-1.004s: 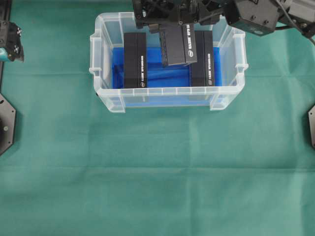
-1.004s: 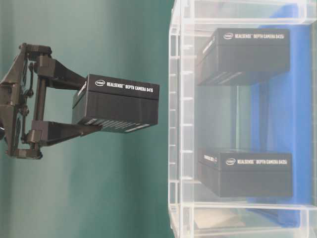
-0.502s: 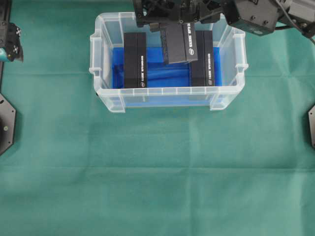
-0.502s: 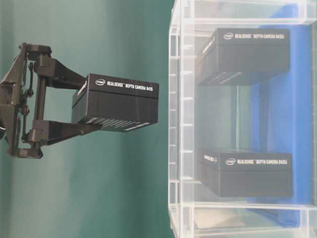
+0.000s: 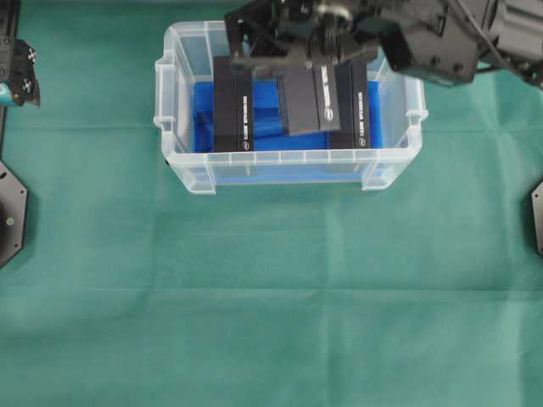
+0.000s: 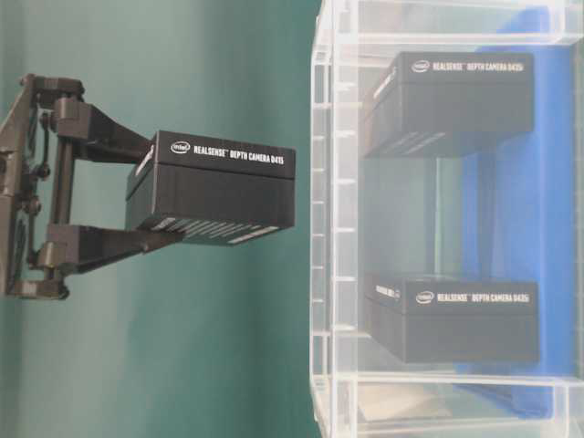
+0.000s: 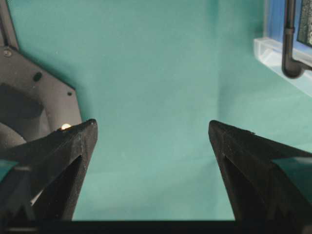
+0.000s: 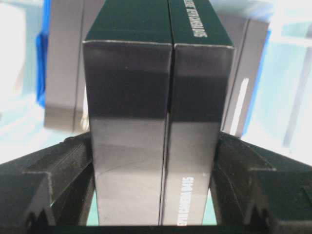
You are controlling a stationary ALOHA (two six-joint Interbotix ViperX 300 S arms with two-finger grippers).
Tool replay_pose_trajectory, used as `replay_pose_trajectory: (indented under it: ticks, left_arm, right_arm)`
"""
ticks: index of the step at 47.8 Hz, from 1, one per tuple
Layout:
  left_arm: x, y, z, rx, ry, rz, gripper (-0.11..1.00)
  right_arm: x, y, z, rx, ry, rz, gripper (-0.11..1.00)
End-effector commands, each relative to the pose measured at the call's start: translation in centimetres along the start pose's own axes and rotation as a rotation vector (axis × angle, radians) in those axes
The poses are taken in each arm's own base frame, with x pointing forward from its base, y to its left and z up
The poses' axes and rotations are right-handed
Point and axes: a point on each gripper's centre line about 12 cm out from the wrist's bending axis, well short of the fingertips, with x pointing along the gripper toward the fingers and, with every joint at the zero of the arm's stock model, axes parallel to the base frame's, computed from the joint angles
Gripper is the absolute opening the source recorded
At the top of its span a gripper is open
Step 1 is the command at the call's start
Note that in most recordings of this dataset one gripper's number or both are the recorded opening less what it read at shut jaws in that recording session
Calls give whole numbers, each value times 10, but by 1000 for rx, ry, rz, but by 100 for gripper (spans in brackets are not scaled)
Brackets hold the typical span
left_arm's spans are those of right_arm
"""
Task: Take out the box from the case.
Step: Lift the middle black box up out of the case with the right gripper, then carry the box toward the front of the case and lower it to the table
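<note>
Sitting box (image 6: 212, 199) between right end effector (image 6: 96, 197) fingers

Green cloth (image 5: 254, 297) over the whole work surface — matte, faintly creased in straight fold lines crossing the overhead view. Even, soft light, shadows only faint. Dark flat plates (image 5: 10, 212) at the left and right edges (image 5: 537, 216). In the table-level view, the same green filling the backdrop (image 6: 182, 73) — no wall, floor or window visible.
</note>
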Motion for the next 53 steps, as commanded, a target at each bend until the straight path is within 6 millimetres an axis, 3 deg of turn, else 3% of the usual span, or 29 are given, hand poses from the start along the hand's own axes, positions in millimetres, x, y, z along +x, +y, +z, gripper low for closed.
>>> replay_pose_trajectory:
  ticks: [1,18,38,53]
  left_arm:
    - [-3,0,1,-3,-10,-8,97]
    - [-4,6,-2,-6,15,32,97]
    - [-5,12,-4,-20,6,26,97]
    - [-5,12,-5,-27,7,25,97]
  right_arm:
    - [-36,-5,-5,5,-15,83,67]
    - [-52,6,-64,-17,0,120,67]
    - [-73,0,-145,13,26,96,67]
    - [-82,-4,-184,37,48,111,67]
